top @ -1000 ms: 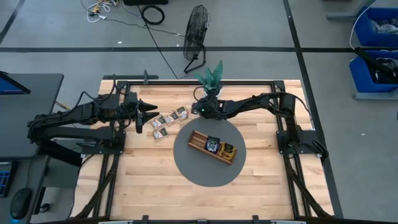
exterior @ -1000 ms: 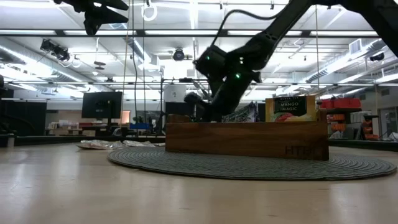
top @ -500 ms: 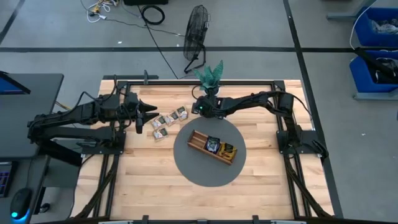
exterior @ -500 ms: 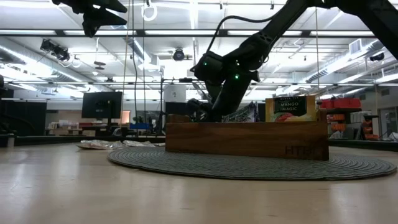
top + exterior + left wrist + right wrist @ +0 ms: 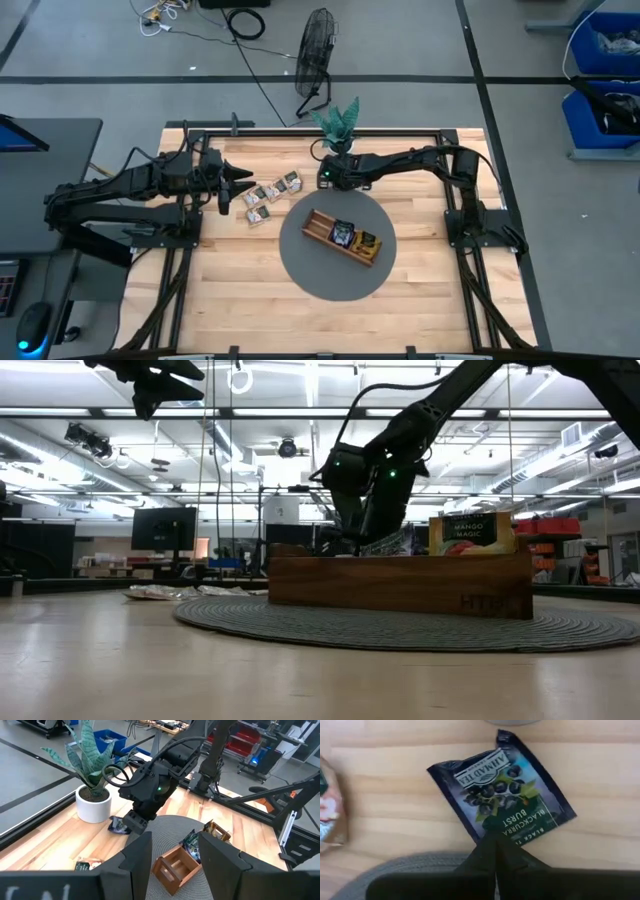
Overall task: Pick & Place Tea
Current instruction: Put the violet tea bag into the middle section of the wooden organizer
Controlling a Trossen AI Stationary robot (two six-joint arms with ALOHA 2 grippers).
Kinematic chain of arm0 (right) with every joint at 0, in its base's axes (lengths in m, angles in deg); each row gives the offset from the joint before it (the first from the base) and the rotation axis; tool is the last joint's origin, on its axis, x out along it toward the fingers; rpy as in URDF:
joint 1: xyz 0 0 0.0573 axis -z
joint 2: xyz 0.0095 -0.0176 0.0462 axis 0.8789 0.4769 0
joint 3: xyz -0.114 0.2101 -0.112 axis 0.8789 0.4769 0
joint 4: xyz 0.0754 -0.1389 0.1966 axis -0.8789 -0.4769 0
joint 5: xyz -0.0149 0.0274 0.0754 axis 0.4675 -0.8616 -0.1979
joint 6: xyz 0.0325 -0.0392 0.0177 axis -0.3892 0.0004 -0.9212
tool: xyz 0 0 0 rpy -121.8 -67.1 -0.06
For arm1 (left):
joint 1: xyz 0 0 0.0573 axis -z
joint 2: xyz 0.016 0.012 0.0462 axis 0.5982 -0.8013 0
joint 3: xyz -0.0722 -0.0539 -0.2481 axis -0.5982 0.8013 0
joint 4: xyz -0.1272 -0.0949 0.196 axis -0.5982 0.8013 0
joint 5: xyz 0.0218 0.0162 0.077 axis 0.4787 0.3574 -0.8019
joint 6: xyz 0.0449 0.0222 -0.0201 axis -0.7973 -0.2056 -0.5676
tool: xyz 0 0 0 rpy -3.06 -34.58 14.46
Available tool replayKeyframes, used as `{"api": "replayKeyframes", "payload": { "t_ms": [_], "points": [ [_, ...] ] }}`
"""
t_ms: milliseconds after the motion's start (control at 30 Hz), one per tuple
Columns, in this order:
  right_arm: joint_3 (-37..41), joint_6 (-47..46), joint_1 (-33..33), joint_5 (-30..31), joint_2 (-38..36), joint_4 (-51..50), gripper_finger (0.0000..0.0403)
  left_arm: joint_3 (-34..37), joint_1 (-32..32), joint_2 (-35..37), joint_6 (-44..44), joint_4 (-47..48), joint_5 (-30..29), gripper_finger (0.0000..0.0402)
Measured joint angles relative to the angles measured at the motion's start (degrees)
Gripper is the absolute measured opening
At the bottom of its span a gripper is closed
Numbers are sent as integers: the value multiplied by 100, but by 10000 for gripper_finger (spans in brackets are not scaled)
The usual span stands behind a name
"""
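We saw two dark, slender jointed arms, black all over, each ending in two tapered matte fingers. On the right arm (image 5: 400,165) small green lights glowed at the wrist housing, where a black cable looped. The left arm (image 5: 130,185) matched it in colour.

So I'm bolted to a wooden counter (image 5: 230,290) in what's pretty clearly a robotics lab or workshop. Grey concrete floor marked with dark tape lines, a floor fan (image 5: 316,52), loose cables (image 5: 240,22), and blue storage bins (image 5: 606,45). Looking across, there are ceiling strip lights, monitors (image 5: 164,528), and what might be shelving far back, hard to tell.
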Motion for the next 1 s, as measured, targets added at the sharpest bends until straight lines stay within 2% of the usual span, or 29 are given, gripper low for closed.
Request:
{"api": "replayKeyframes", "payload": {
  "t_ms": [600, 1000],
  "points": [
    [-8, 803, -31, 20, -158, -1630, 0, -2, 2, 0, 11, -7, 2, 165],
    [20, 1703, -45, 453, -298, -2786, 0, -2, 1, -11, 6, -4, 0, 165]
  ]
}}
